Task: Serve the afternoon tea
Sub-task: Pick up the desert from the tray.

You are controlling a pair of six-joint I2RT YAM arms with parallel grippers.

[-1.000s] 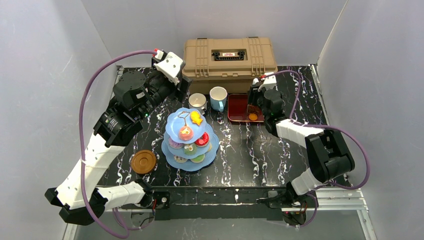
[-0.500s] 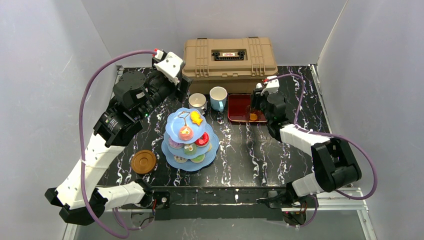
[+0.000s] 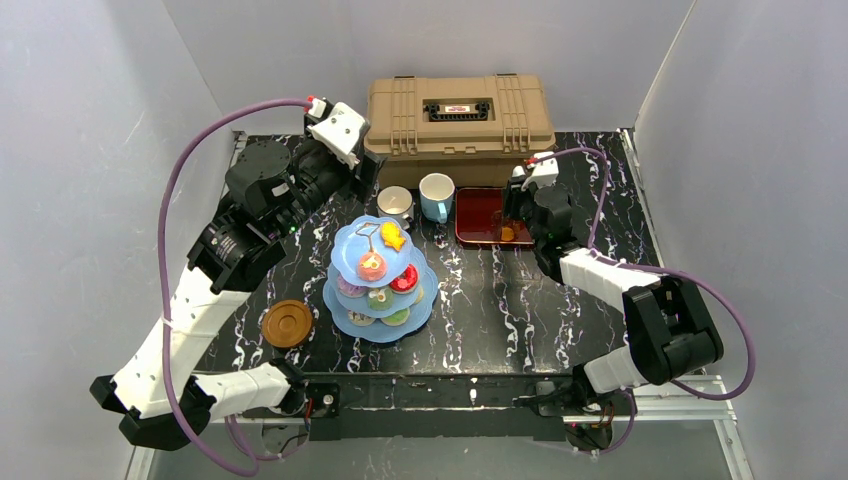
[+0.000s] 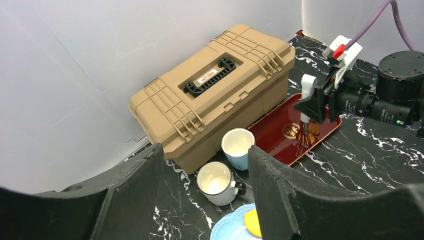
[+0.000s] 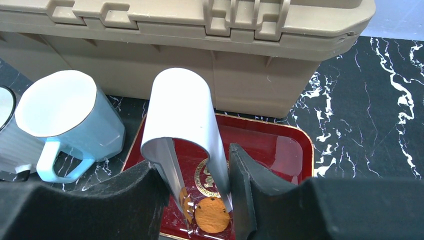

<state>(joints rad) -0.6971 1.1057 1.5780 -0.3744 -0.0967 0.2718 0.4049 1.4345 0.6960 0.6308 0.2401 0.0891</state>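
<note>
While the left arm's fingers (image 4: 135, 195) hang well apart and empty above the white ceramic mug (image 4: 216, 180) and light-blue ceramic mug (image 4: 239, 146), the right arm's fingers (image 5: 270, 200) pinch both sides of the white-handled metal tongs (image 5: 185, 110) in the dark-red rectangular tray (image 5: 285, 145); both mugs stand just before the tan plastic toolbox (image 3: 458, 115); the light-blue three-tier scalloped cake stand (image 3: 345, 250), bearing small colourful toy cakes (image 3: 372, 265), stands mid-tabletop (image 3: 520, 310); a round brown saucer (image 3: 287, 323) lies near its front-left.
</note>
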